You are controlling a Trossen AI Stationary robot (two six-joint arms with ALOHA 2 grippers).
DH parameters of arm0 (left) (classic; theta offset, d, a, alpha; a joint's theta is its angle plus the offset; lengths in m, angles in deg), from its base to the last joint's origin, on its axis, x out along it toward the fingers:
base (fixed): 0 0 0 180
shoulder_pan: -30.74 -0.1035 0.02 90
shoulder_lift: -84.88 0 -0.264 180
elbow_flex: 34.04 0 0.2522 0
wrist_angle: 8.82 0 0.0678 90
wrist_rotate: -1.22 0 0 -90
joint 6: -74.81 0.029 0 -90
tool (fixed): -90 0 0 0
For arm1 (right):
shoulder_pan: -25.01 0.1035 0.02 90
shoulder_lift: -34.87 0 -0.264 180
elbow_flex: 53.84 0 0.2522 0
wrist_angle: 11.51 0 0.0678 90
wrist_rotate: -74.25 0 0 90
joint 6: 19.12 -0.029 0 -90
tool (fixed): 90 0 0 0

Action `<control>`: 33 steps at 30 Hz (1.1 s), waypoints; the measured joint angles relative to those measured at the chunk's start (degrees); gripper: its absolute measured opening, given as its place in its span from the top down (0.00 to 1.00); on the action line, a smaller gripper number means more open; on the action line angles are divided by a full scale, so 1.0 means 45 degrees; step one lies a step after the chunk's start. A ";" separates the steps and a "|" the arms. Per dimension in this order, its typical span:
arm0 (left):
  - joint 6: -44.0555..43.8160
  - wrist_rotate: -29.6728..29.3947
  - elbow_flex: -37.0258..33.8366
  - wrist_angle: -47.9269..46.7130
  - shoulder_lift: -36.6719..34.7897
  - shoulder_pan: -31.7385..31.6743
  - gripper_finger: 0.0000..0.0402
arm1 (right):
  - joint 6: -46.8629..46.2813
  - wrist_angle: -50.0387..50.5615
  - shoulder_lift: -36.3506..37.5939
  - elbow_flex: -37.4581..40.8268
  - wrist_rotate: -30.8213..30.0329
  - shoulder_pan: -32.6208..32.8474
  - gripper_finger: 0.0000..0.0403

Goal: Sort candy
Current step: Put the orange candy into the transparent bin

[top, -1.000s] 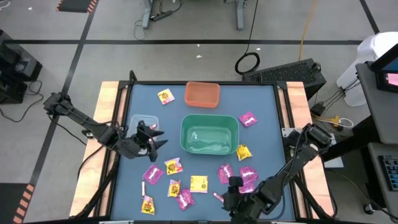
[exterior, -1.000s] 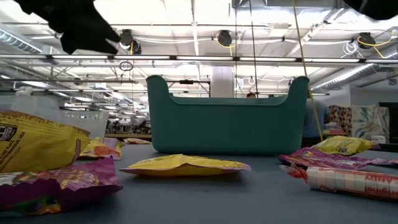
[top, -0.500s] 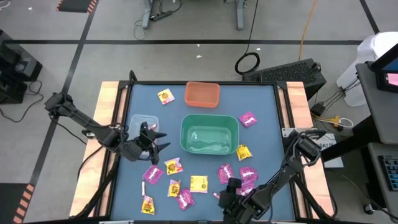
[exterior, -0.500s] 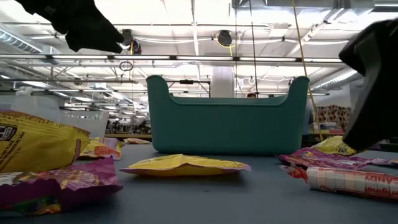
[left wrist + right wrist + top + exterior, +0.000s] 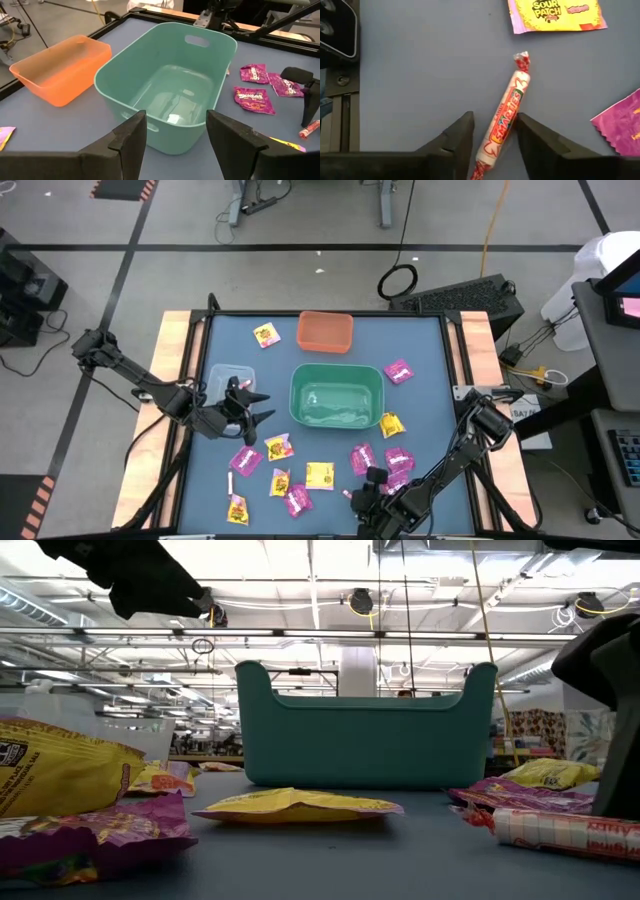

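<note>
1. Straddling a pink-white candy stick [image 5: 506, 119], right end effector [image 5: 362, 492] at lower centre sits on the table [image 5: 420, 350], fingers apart, not clamped.
2. Left end effector [image 5: 250, 404], centre-left, partly open, empty, beside green bin [image 5: 336, 395].

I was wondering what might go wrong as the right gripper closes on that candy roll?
The candy roll lies slanted between the right gripper's fingers, nearer one of them, so it may swivel or squirt out. A purple packet lies close by and could be nudged. The left gripper hangs open by the green bin, well clear.
</note>
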 joint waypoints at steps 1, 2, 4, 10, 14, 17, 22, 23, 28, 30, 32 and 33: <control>0.0000 0.0004 0.0000 0.0000 0.0000 0.0000 0.48 | 0.0000 -0.0002 0.0013 0.0005 0.0039 -0.0011 0.71; 0.0000 0.0005 0.0000 0.0000 0.0000 0.0000 0.48 | 0.0000 -0.0003 0.0015 0.0005 0.0085 -0.0031 0.74; 0.0005 0.0005 0.0000 -0.0004 0.0000 0.0000 0.48 | 0.0000 0.0005 0.0023 0.0010 0.0138 -0.0044 0.80; 0.0039 0.0010 0.0000 -0.0005 0.0000 0.0000 0.48 | 0.0109 0.0016 0.0103 0.0044 0.0146 -0.0045 0.93; 0.0039 0.0015 0.0000 -0.0005 0.0000 0.0000 0.48 | 0.0382 0.0183 0.0460 0.0076 0.0388 -0.0089 0.94; 0.0039 0.0078 0.0000 0.0006 0.0000 0.0000 0.48 | 0.0645 0.0297 0.1011 0.0131 0.0415 -0.0162 0.91; 0.0338 0.0326 0.0000 0.0526 0.0000 0.0000 0.48 | 0.1896 0.0278 0.2279 0.0102 -0.0146 -0.0322 0.90; 0.0487 0.0454 0.0000 0.0779 0.0004 0.0000 0.48 | 0.2234 0.0260 0.2540 0.0102 -0.0456 -0.0361 0.90; 0.1440 0.1189 0.0000 0.2327 0.0284 0.0005 0.48 | 0.4497 -0.0049 0.4094 0.0079 -0.2522 -0.0492 0.91; 0.1817 0.1422 0.0000 0.3042 0.0537 0.0027 0.48 | 0.5713 -0.0359 0.4607 0.0078 -0.3410 -0.0570 0.90; 0.2165 0.1719 0.0000 0.3645 0.0821 0.0053 0.48 | 0.7226 -0.0939 0.5118 0.0078 -0.4330 -0.0600 0.90; 0.2349 0.1902 0.0000 0.4016 0.0979 0.0053 0.48 | 0.8040 -0.1281 0.5333 0.0073 -0.4745 -0.0616 0.90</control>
